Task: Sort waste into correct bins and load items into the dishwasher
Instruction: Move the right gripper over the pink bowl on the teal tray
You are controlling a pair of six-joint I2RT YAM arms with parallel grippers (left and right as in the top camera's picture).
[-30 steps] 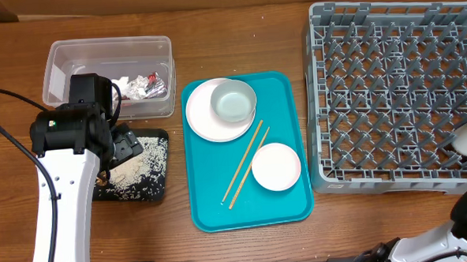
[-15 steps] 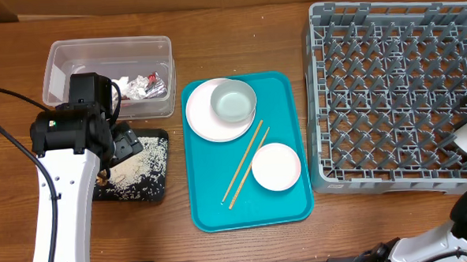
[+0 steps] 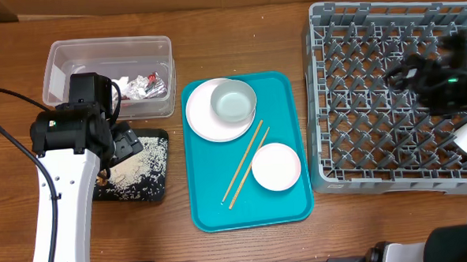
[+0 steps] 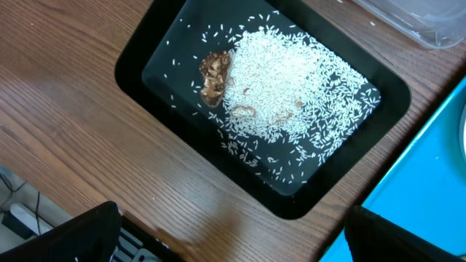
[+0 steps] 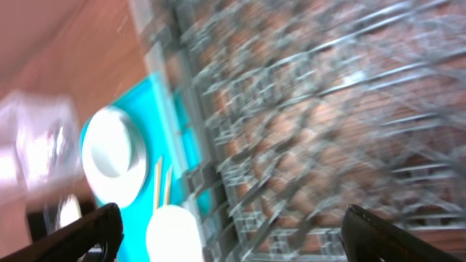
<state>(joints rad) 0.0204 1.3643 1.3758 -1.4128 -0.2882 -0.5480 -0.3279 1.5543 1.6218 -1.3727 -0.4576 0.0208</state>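
Note:
The black tray (image 3: 163, 189) holds rice grains (image 4: 291, 87) and a brown food scrap (image 4: 215, 76). My left gripper (image 3: 123, 145) hovers over it, open and empty (image 4: 233, 240). The clear tub (image 3: 107, 43) holds the white napkin and foil wrappers (image 3: 141, 86). On the teal tray (image 3: 284, 105) lie the white plate (image 3: 201, 116) with the grey bowl (image 3: 233, 101) on it, two chopsticks (image 3: 247, 162) and the pale pink bowl (image 3: 276, 166). My right gripper (image 3: 409, 74), blurred by motion, is above the grey dish rack (image 3: 378, 180), open and empty (image 5: 229, 240).
The wooden table (image 3: 237, 36) shows around the tub, both trays and the rack. The right wrist view is blurred; it shows the rack (image 5: 328, 109), the plate (image 5: 113, 153), the chopsticks (image 5: 162, 182) and the pink bowl (image 5: 175, 233).
My right arm has swung from the table's right edge up and left over the dish rack. The left arm and all objects have stayed put.

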